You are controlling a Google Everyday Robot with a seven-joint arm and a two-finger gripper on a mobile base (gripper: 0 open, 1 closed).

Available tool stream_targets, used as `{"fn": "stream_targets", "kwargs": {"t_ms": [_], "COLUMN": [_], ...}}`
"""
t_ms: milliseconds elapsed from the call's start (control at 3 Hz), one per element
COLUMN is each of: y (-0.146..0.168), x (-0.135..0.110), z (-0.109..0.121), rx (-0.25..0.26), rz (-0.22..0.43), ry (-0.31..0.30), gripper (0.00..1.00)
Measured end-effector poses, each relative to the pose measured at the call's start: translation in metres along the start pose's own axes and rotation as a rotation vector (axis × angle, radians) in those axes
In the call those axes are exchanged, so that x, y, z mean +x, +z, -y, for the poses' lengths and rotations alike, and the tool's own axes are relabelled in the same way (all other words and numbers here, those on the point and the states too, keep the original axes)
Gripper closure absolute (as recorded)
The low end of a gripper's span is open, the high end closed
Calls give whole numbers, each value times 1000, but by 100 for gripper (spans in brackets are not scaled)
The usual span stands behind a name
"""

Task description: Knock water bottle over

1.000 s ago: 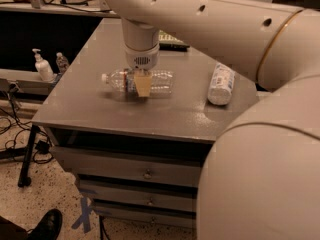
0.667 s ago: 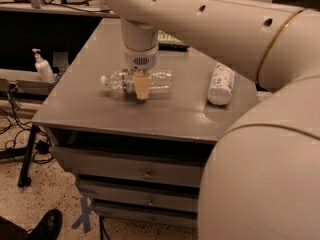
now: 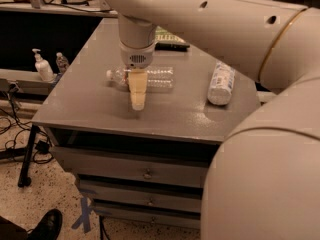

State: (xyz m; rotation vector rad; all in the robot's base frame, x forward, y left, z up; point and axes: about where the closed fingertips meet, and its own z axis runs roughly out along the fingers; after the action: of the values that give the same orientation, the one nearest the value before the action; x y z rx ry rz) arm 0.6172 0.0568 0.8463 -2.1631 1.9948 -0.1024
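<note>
The pincer point(image 3: 137, 103) points straight down at the table point(image 3: 85, 109), its tan fingers wide open and gripping nothing. The arm sweeps in from the upper right, with the wrist vertical. Just behind the pincer the water bottle point(image 3: 159, 78) lies on its side, cap leftward. A white bottle point(image 3: 221, 83) lies farther right.

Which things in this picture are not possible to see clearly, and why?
Camera view:
- Water bottle: lying on the cabinet top; middle hidden by the gripper hanging in front.
- White bottle: print too small to read.
- Flat item at far edge: mostly hidden by the arm.
</note>
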Motion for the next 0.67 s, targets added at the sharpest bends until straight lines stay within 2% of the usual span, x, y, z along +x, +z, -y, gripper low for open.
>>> {"fn": "stream_targets", "kwargs": {"t_ms": [333, 667], "y": [-9, -30], "x": [0, 14], "z": [1, -1], "rx": [7, 35], "rz": [65, 177], "ry": [43, 135], "gripper": [0, 0]}}
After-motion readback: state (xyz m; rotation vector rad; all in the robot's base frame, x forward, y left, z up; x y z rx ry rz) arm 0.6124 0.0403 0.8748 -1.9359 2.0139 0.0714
